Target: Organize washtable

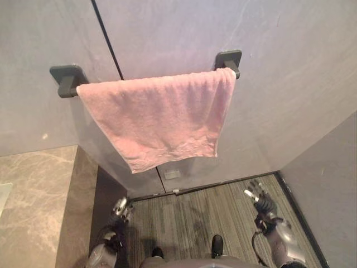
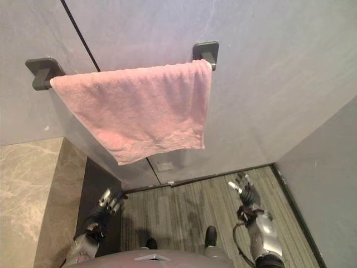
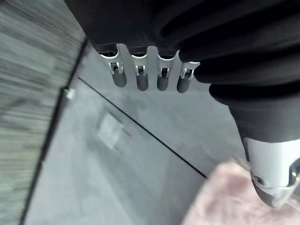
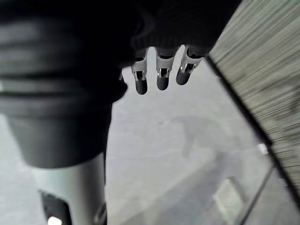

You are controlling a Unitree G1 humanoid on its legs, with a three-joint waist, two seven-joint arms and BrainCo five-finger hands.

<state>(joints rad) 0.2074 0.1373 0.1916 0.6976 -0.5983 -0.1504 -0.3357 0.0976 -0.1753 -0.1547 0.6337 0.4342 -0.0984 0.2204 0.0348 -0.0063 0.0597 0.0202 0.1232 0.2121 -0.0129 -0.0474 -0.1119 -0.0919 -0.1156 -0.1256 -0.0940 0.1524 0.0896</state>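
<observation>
Our left hand (image 1: 121, 209), right hand (image 1: 258, 196) hang low, fingers loose, holding nothing. Soft pink cloth towel (image 1: 162, 120) drapes crooked over dark metal bar (image 1: 69, 84), high above both. We should reach up, tug low corner level.

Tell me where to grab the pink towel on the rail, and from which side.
Probably pinch the pink towel at its lower hem, by the corner hanging lowest on the robot's left, coming from below and in front: it drapes over the rail and the hem hangs loose.
</observation>
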